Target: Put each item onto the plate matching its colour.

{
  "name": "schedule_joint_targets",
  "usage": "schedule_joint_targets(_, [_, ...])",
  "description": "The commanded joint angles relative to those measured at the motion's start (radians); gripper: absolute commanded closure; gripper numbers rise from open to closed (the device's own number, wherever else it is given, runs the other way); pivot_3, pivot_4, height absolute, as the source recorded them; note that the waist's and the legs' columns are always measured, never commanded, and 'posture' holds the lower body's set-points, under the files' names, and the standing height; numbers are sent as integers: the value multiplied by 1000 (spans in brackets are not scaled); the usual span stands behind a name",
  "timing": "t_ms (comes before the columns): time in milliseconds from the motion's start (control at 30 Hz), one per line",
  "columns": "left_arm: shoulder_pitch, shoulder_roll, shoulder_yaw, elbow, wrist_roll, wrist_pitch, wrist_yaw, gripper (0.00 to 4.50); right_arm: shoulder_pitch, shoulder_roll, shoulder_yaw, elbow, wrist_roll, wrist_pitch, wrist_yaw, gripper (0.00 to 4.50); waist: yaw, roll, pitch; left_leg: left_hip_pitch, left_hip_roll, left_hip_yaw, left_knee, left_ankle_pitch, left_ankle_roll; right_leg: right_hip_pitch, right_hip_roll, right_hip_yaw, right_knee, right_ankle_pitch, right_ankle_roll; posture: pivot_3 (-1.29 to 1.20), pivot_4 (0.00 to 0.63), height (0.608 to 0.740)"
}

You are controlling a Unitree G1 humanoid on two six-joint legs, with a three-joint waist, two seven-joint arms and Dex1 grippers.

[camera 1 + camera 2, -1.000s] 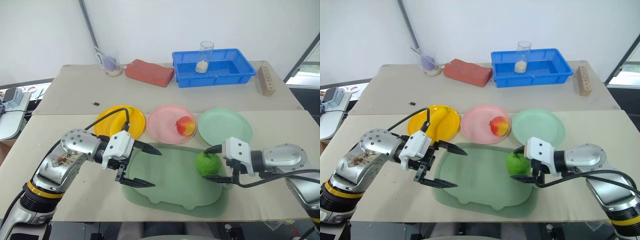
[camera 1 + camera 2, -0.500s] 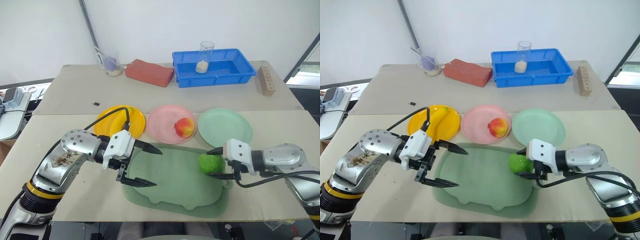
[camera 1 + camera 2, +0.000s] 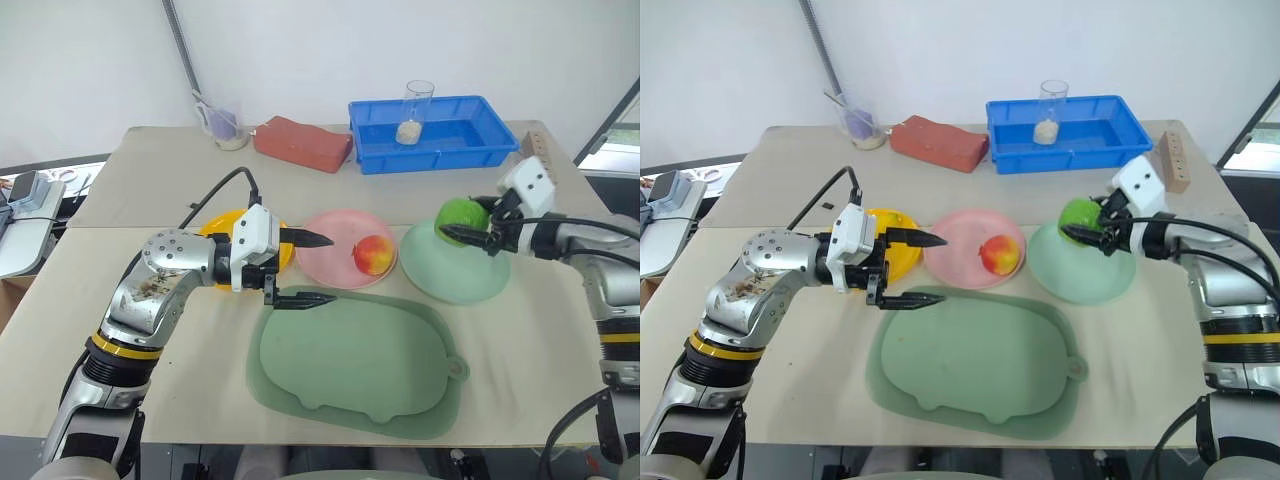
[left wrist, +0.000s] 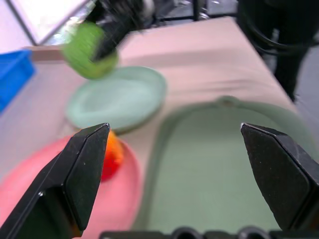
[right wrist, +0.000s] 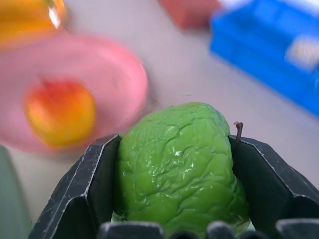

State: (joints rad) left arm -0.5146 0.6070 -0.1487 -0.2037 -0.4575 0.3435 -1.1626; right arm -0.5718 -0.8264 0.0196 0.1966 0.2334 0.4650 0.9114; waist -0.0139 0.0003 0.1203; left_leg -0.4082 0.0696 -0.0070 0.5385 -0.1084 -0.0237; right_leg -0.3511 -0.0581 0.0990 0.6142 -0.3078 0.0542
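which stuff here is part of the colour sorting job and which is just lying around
Part of the job:
- green apple in the right gripper
- red-and-yellow apple
- yellow plate
- pink plate
- mint plate

Just lying about:
- dull-green tray
- blue bin
- red brick
- wooden block

green apple [image 3: 459,217]: held above mint plate [image 3: 455,270] | red-yellow apple [image 3: 372,254]: on pink plate [image 3: 325,250]

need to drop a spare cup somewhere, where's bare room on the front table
The dull-green tray is bare across its whole surface. Bare tabletop lies right of it, below the mint plate. It is crowded along the plate row: the left gripper by the pink plate, and the right gripper holding the green apple.
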Motion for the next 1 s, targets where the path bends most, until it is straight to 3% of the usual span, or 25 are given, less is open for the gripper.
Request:
schedule_joint_targets(33, [-11, 4, 27, -26, 0, -14, 14, 0, -8, 4, 13, 6, -27, -18, 13, 1416, -3, 1, 0, 0, 0, 0, 0, 0, 1, 0, 1, 1, 1, 0, 0, 0, 150, 740])
schedule_joint_targets(100, [-2, 6, 29, -34, 0, -15, 16, 0, -10, 9, 22, 14, -36, -11, 21, 368, -5, 1, 0, 1, 0, 0, 0, 0, 2, 0, 2, 1, 3, 0, 0, 0, 150, 740])
schedule_joint_targets(133, [3, 8, 30, -38, -1, -14, 18, 0, -14, 11, 25, 21, -36, -4, 27, 61, -5, 1, 0, 2, 0, -1, 0, 0, 2, 0, 2, 1, 4, -1, 0, 0, 150, 740])
schedule_joint_targets(300, [9, 18, 39, -48, -6, 1, 25, 0, -20, 2, -7, 14, -20, 11, 35, 22, -5, 1, 0, 2, 0, -1, 1, -1, 1, -1, 2, 1, 6, -2, 2, 0, 150, 740])
schedule_joint_targets(367, [12, 23, 46, -47, -2, 6, 32, 0, -11, -13, -25, -10, -8, 12, 47, 22, -5, 1, 0, 3, 0, -1, 2, -2, -1, -2, 1, 1, 4, -5, -4, 0, 150, 740])
schedule_joint_targets(467, [10, 36, 86, -37, -18, 74, 90, 0, 29, -34, -109, -108, 65, 39, 68, 22, 0, 1, 0, 2, 0, -1, 2, -2, -1, -2, 1, 1, 5, -5, -5, 0, 150, 740])
schedule_joint_targets(600, [17, 133, 206, 31, -47, 218, 145, 0, 166, -119, -268, -300, 210, 143, 148, 22, 0, 1, 0, 2, 0, -1, 1, -1, 0, -1, 1, 1, 6, -2, 2, 0, 150, 740])
schedule_joint_targets(767, [106, 257, 333, 135, -8, 209, 164, 0, 349, -166, -393, -415, 280, 199, 162, 22, -12, 1, 0, 5, 0, -1, 0, -2, -1, -1, 1, 1, 5, -5, -1, 0, 150, 740])
schedule_joint_targets(900, [220, 339, 390, 191, 21, 146, 115, 0, 501, -187, -408, -473, 239, 159, 170, 22, -19, 1, 0, 6, 0, -1, 0, -5, -6, -1, 0, 1, 6, -8, -8, 0, 150, 740])
schedule_joint_targets(1000, [267, 364, 409, 220, 30, 115, 96, 0, 533, -175, -416, -500, 257, 170, 148, 22, -19, 0, 1, 5, 0, 0, 0, -7, -9, -2, -1, 1, 6, -9, -9, 0, 150, 740])
